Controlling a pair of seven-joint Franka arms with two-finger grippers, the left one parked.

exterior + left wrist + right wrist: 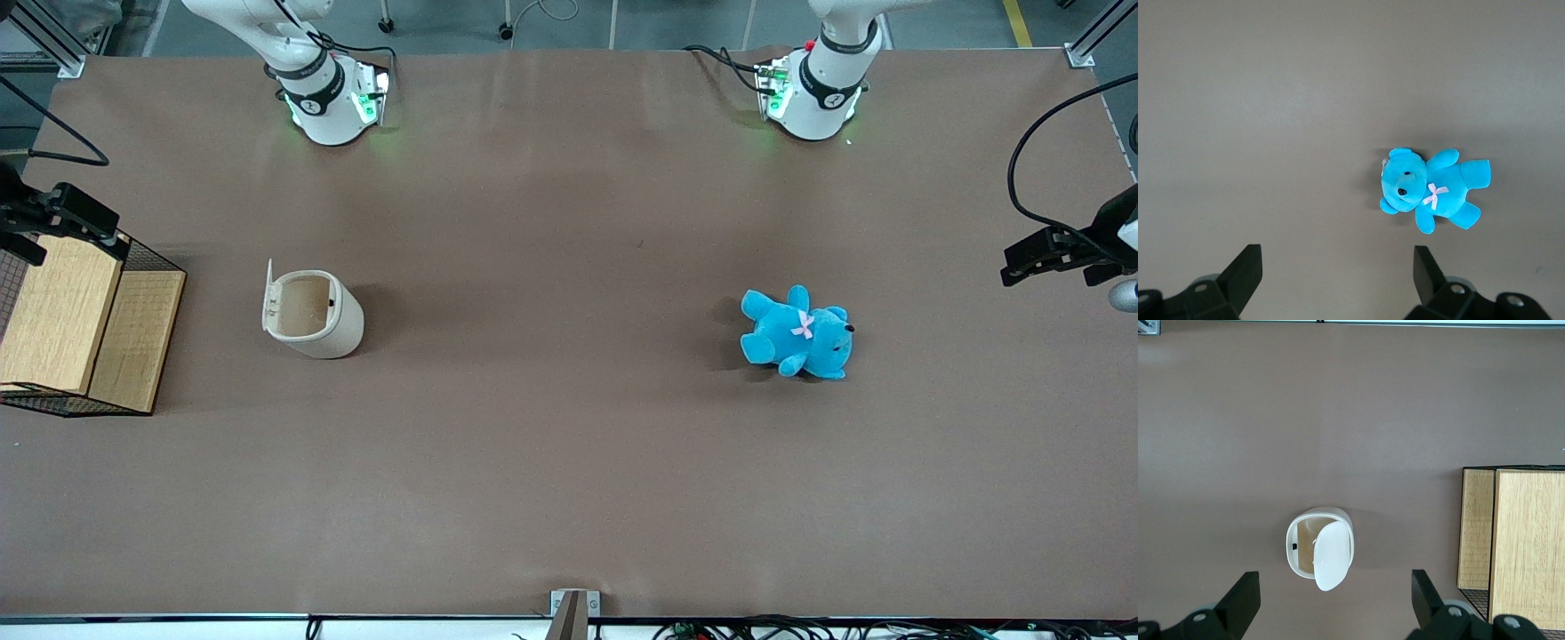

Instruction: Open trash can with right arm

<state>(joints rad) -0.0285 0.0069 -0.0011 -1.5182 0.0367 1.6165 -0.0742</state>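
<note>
The cream-white trash can (pixel 342 327) stands on the brown table toward the working arm's end. Its flip lid (pixel 268 298) is swung up on its hinge and the tan inside (pixel 307 307) shows. In the right wrist view the trash can (pixel 1298 550) is seen from above with its raised lid (pixel 1333 555) over part of the opening. My right gripper (pixel 84 222) hangs high above the table, to the side of the wood-and-mesh box, well apart from the trash can. In the right wrist view the gripper (pixel 1333 581) has its two black fingers (pixel 1245 590) spread wide, with nothing between them.
A wood-and-wire-mesh box (pixel 80 329) stands at the working arm's end of the table, beside the trash can, and shows in the right wrist view (pixel 1511 533). A blue teddy (pixel 796 333) lies toward the parked arm's end and shows in the left wrist view (pixel 1431 190).
</note>
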